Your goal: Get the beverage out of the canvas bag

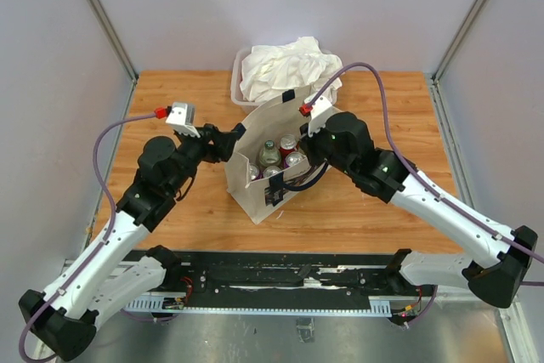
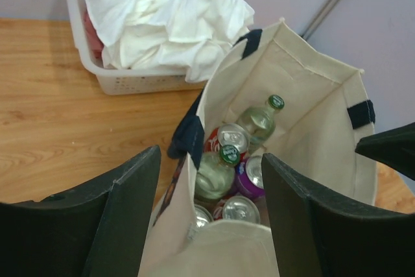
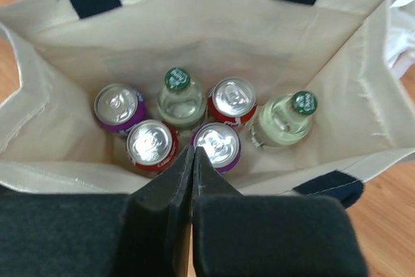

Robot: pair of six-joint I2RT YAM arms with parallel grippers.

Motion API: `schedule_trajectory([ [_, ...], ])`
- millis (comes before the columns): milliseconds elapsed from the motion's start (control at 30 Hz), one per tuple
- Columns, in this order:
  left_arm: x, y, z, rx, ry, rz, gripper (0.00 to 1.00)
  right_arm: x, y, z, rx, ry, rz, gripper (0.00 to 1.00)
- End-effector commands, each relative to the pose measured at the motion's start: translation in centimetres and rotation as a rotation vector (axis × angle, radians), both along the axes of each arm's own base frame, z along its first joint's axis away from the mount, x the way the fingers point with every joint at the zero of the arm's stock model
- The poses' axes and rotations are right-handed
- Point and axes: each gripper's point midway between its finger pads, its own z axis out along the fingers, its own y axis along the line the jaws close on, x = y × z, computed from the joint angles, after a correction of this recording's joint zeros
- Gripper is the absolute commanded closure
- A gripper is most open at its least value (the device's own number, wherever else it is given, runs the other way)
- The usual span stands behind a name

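The beige canvas bag (image 1: 255, 193) with navy handles stands open in the middle of the table. Inside are two green-capped clear bottles (image 3: 178, 98), two red cans (image 3: 151, 144) and two purple cans (image 3: 217, 146), all upright. My left gripper (image 1: 235, 138) is open at the bag's left side. In the left wrist view (image 2: 211, 218) its fingers straddle the bag's near wall without closing on it. My right gripper (image 1: 308, 159) is shut with nothing showing between the fingers. Its tips (image 3: 193, 150) hang over the bag's right rim, just above a red and a purple can.
A translucent plastic tub (image 1: 237, 82) heaped with white cloth (image 1: 289, 65) stands right behind the bag, also in the left wrist view (image 2: 97, 72). Grey walls close in the wooden table (image 1: 170, 99) on three sides. A black rail (image 1: 280, 274) runs along the near edge.
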Motion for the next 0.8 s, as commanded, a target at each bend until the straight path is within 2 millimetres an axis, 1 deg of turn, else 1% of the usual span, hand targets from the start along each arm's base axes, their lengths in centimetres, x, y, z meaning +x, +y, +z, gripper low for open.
schedule_trajectory([
  [0, -2.0, -0.1, 0.6, -0.014, 0.03, 0.0, 0.31, -2.6, 1.2, -1.6, 0.04, 0.077, 0.091, 0.99],
  [100, -3.3, 0.0, -0.1, 0.014, 0.083, 0.008, 0.23, -3.3, 1.5, -2.1, 0.053, 0.096, 0.11, 0.99],
  [233, -4.8, 0.5, 0.1, 0.011, 0.122, 0.022, 0.13, -4.1, 1.6, -2.7, 0.047, 0.112, 0.123, 0.99],
  [333, -5.5, 0.9, 0.0, -0.002, 0.152, 0.024, 0.11, -4.7, 1.5, -3.4, 0.03, 0.132, 0.134, 0.99],
  [400, -5.9, 0.8, -1.0, 0.0, 0.193, 0.02, 0.11, -5.1, 1.6, -4.0, 0.02, 0.146, 0.14, 0.99],
  [567, -6.8, -1.3, -3.0, -0.055, 0.263, -0.072, 0.11, -5.9, 1.5, -5.6, -0.011, 0.177, 0.137, 0.99],
  [767, -7.4, -3.0, -4.0, -0.08, 0.295, -0.129, 0.12, -6.7, 1.5, -6.7, -0.039, 0.188, 0.134, 0.99],
])
